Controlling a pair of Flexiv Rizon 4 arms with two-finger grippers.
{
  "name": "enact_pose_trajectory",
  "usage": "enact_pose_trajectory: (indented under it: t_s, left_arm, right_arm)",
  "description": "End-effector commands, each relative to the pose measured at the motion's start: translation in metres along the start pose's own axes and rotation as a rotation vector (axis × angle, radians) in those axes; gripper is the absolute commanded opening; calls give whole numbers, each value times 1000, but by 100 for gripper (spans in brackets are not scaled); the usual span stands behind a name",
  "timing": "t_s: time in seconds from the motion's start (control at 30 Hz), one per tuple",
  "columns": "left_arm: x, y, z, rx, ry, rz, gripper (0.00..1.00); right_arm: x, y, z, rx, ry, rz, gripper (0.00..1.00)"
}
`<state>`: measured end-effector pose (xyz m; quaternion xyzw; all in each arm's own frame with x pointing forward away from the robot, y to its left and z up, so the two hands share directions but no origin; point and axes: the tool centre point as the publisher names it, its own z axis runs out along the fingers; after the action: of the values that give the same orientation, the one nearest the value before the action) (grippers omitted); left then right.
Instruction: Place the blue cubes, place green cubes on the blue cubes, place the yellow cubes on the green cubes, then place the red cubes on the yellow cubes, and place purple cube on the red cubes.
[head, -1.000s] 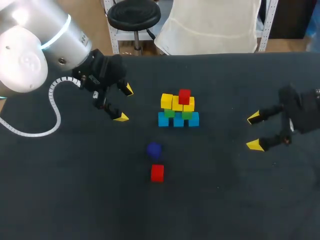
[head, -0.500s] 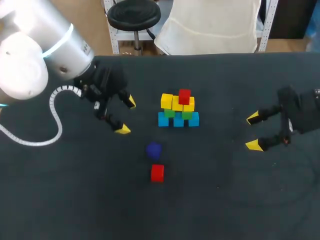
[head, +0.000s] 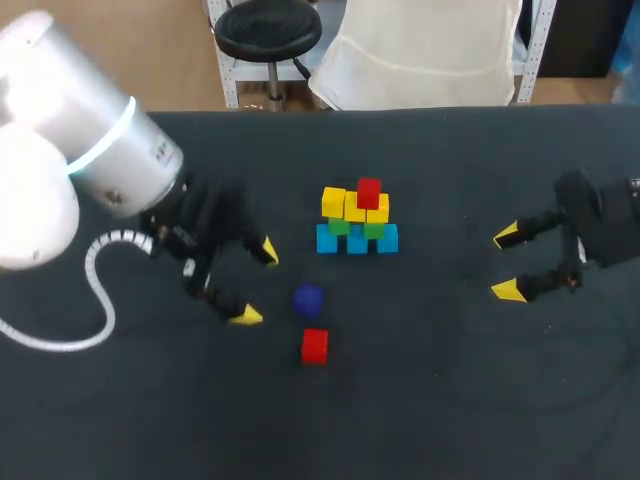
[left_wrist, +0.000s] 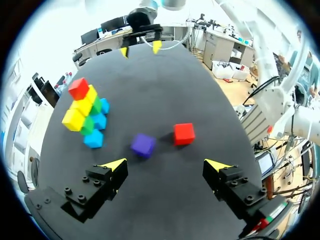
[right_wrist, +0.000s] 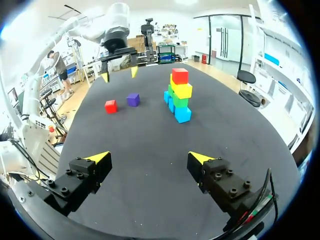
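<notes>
Desk: we work on a flat, matte black desk (head: 470, 400) with a faintly scuffed surface.
Blue cubes: the blue cubes (head: 357, 240) sit in a slightly spaced row on the desk near its middle. They are plain, smooth-faced blocks with square edges.
Green cubes: the green cubes (head: 340, 226) rest on the blue row and are partly hidden by the layer above.
Yellow cubes: the yellow cubes (head: 333, 201) lie on the green ones. One corner block juts out slightly at the stack's left.
Top red cube: the top red cube (head: 369, 192) crowns the stack, upright on the yellow layer.
Purple cube: the purple cube (left_wrist: 143, 144) lies alone on the desk, apart from the stack and just ahead of our left fingers.
Loose red cube: the loose red cube (left_wrist: 184, 134) sits just beside the purple one without touching it.
Left gripper: our left gripper (head: 256, 283) hangs near the purple cube. Its black fingers with wedge-shaped yellow tips are spread wide and hold nothing.
Right gripper: our right gripper (head: 506, 263) is well apart from the stack, to its right. Its fingers are likewise spread and hold nothing.
</notes>
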<state>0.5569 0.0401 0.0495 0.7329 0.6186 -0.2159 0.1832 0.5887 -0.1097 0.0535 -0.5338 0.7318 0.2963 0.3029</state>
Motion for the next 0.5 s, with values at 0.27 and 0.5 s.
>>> enact_pose_trajectory:
  t_s: [0.27,0.5]
  left_arm:
    - [-22,-30,23,49,-22,28,100]
    - [-33,-35,32,76,-44,-7,100]
  right_arm:
    - [1,-1,0,-2,-3,0,100]
    - [1,-1,0,-2,-3,0,100]
